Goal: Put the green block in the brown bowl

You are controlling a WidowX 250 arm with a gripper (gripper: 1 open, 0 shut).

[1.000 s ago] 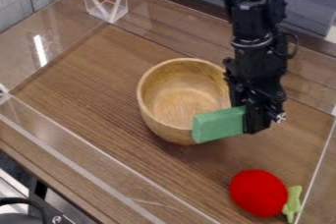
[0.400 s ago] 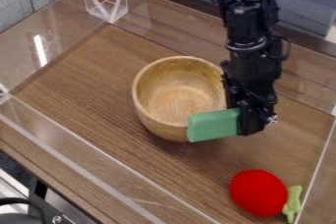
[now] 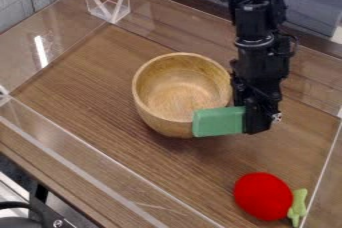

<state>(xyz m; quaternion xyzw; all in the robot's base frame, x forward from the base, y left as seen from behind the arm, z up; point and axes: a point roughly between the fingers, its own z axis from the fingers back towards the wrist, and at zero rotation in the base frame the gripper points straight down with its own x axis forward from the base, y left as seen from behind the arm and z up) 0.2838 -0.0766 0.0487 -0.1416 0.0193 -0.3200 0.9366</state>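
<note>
The green block (image 3: 219, 122) is a flat green bar held in my gripper (image 3: 254, 115), whose fingers are shut on its right end. It is held nearly level at the front right of the brown bowl (image 3: 160, 94), overlapping the rim. The bowl is light tan wood with thick walls and stands on the wooden table at the centre of the view; its inside holds nothing. My black arm comes down from the top of the picture, just right of the bowl.
A red round object (image 3: 265, 194) with a green tip (image 3: 298, 207) lies at the front right. Clear acrylic walls (image 3: 40, 52) fence the table (image 3: 94, 162) on the left, back and front, with a clear stand (image 3: 107, 4) at the back left.
The bowl has slid a little to the left and away from the camera, pushed by the block. The gripper has stayed almost in place, still holding the block.
</note>
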